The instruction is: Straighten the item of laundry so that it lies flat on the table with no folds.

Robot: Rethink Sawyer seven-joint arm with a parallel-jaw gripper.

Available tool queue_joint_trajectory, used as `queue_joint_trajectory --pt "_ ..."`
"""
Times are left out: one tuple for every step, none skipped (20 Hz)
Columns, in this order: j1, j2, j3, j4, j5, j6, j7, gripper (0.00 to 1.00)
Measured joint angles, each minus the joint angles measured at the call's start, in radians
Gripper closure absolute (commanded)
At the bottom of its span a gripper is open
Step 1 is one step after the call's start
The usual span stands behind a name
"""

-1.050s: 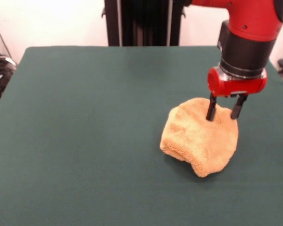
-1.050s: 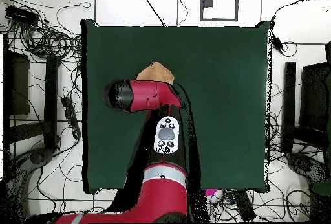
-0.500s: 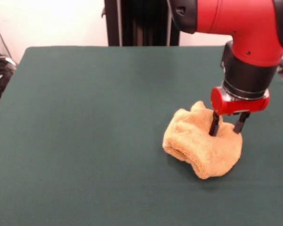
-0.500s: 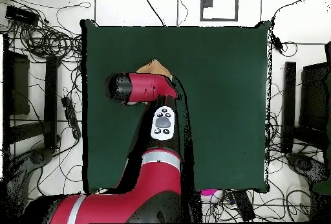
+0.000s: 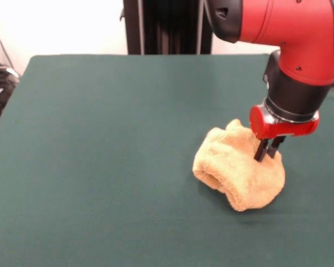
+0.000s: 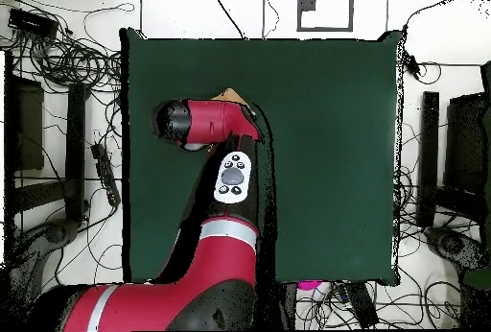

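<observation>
The end effector [image 5: 269, 151] is pinched closed on a fold atop the towel [image 5: 238, 169], which sits bunched in a lump toward the tabletop's [image 5: 100, 167] right edge in the front view. Judging from this, lift gently and drag outward so layers unroll instead of clumping. One towel, one arm.

Overhead: arm [image 6: 206, 122] hides most of towel [image 6: 228, 96], claw.

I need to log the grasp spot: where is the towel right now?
In the front view the towel lies bunched on the right half of the green table, with the gripper pinching its upper right part.
</observation>
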Motion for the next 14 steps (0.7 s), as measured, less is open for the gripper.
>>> queue_joint_trajectory --pt "0.001 0.000 -0.002 0.000 0.003 0.000 0.000 1.00" --pt "0.002 0.001 -0.004 0.000 0.005 0.000 0.000 1.00" --pt "0.003 0.001 -0.005 0.000 0.006 0.000 0.000 1.00" --pt "0.004 0.002 -0.008 0.000 0.010 0.001 0.000 1.00" --pt "0.005 0.002 -0.009 0.000 0.011 0.001 0.000 1.00" --pt "0.005 0.003 -0.010 0.000 0.011 0.001 0.000 1.00" --pt "0.007 0.003 -0.013 0.000 0.012 0.000 0.000 1.00" --pt "0.012 0.003 -0.019 0.001 0.013 0.000 0.000 1.00" --pt "0.017 0.003 -0.026 0.003 0.014 0.000 0.001 1.00" --pt "0.021 0.002 -0.031 0.005 0.015 0.000 0.002 1.00" --pt "0.028 -0.001 -0.041 0.011 0.016 0.000 0.006 1.00" --pt "0.042 -0.012 -0.057 0.026 0.016 0.000 0.015 1.00" --pt "0.051 -0.020 -0.067 0.038 0.016 0.000 0.022 1.00" --pt "0.060 -0.030 -0.078 0.051 0.016 0.000 0.030 1.00"
